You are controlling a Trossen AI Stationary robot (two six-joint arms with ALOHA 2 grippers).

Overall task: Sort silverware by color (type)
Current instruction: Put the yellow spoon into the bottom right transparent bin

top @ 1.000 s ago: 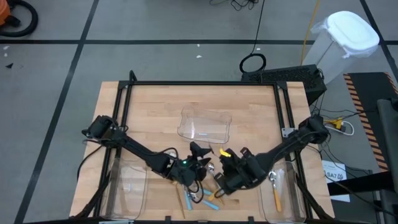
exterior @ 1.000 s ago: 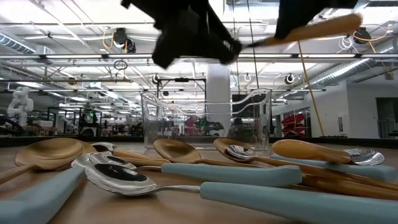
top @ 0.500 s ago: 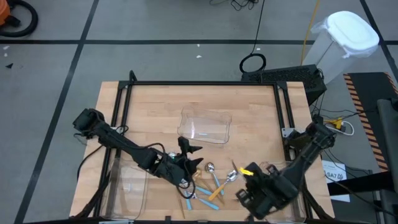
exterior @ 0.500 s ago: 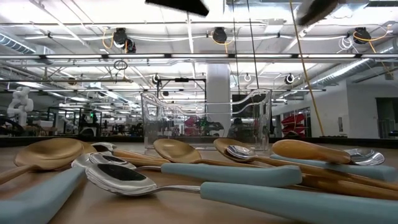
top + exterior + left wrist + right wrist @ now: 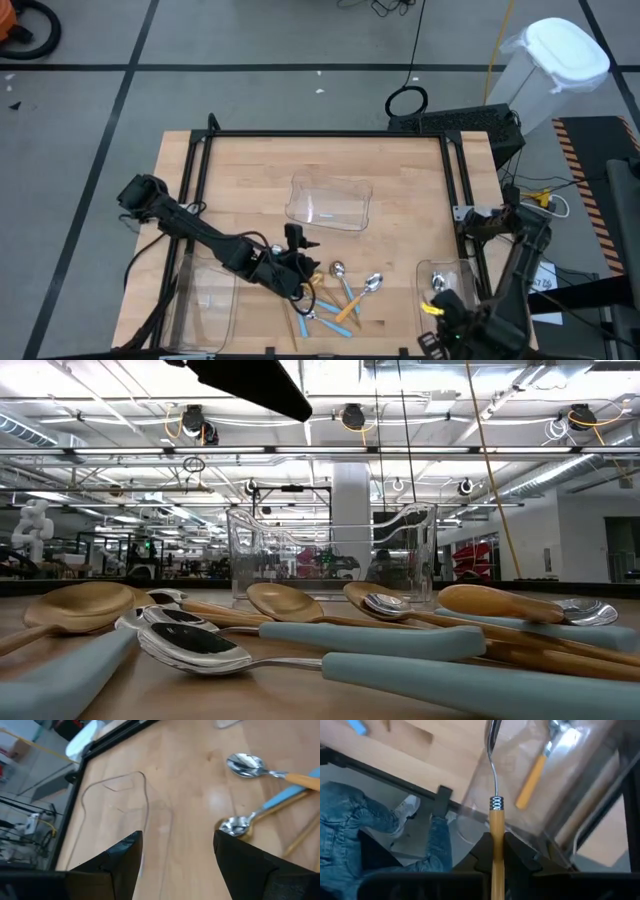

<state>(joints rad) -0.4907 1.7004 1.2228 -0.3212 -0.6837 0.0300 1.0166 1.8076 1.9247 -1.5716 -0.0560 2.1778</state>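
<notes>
High view first: sorting is barely underway, I'd say. One orange-handled spoon (image 5: 440,283) already lies in the clear tray on the right (image 5: 428,318), and it shows up again in the right wrist view, lying a bit beyond the fingers.

The right gripper (image 5: 447,338) is down at the near edge of the desk (image 5: 250,170), over the near end of that same tray. Its fingers are clamped on the handle of a second orange-handled spoon (image 5: 494,805), which runs straight out between them with the bowl pointing over the tray. Looks to me like a drop is next, but it hasn't happened yet.

Everything else is still in the pile of spoons (image 5: 340,298) in the middle-front of the desk, a mix of blue handles, orange handles and gold ones. From the low view there are clearly several blue and gold ones left.

The tray on the left (image 5: 205,300) and the one toward the back (image 5: 330,203) look like they have nothing in them, so blue and gold haven't been started as far as I can tell.

The left gripper (image 5: 292,262) sits just beside the pile, fingers spread apart and holding nothing. In the left wrist view the nearest spoons lie a little ahead of its fingertips, not between them.
</notes>
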